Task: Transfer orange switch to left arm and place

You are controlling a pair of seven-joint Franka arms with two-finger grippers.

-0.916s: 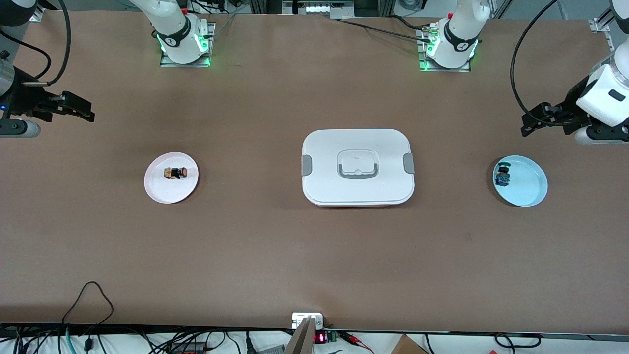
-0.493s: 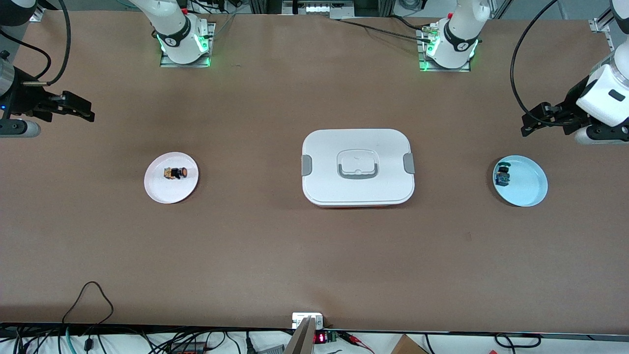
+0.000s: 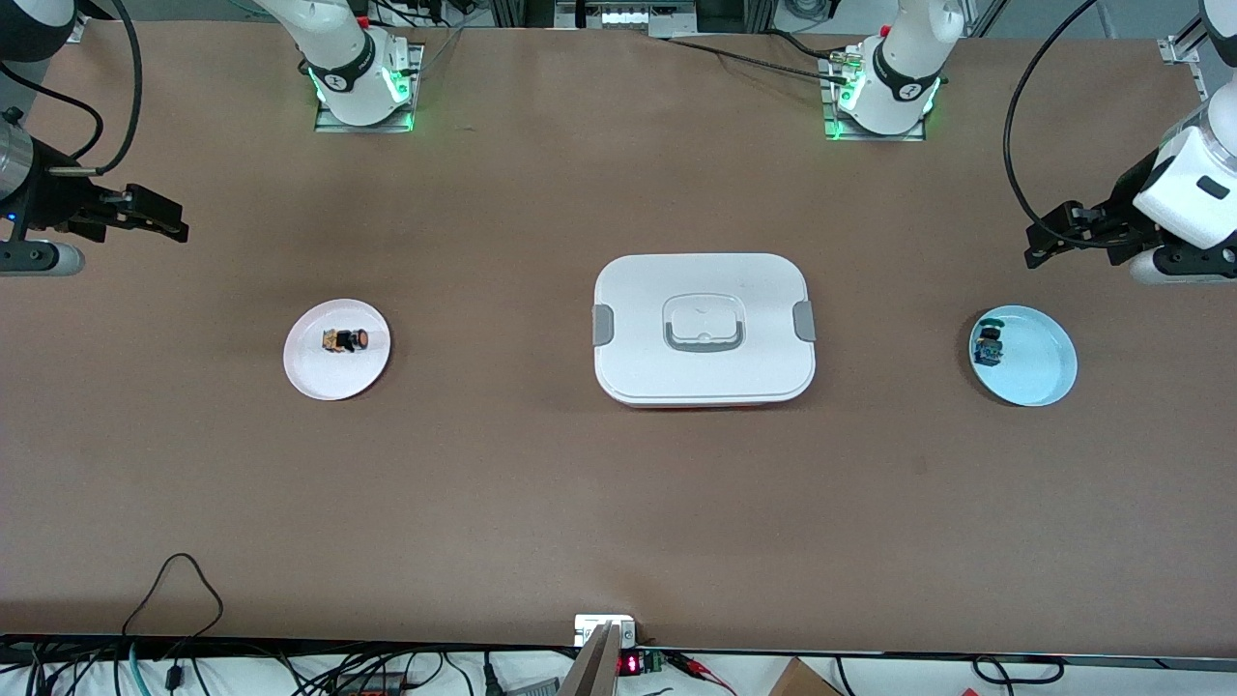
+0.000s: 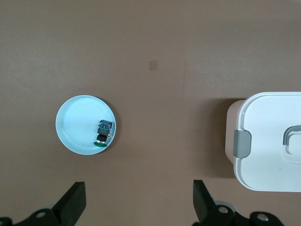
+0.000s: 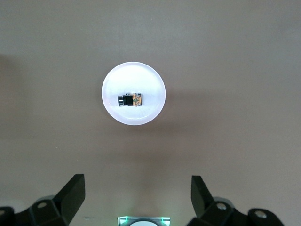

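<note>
Orange switch [image 3: 348, 339] is seen lying on a pink plate [image 3: 314, 379], toward the right arm's end, well apart from the box [image 3: 704, 329]. In the wrist views, the left gripper [image 4: 139, 201] and right gripper [image 5: 137, 195] are shown spread wide, empty

White rounded arm casings with black joint bands; green-lit bases [image 3: 364, 92] on metal plates; black cables looping above matte black two-finger grippers [image 3: 159, 215].
</note>
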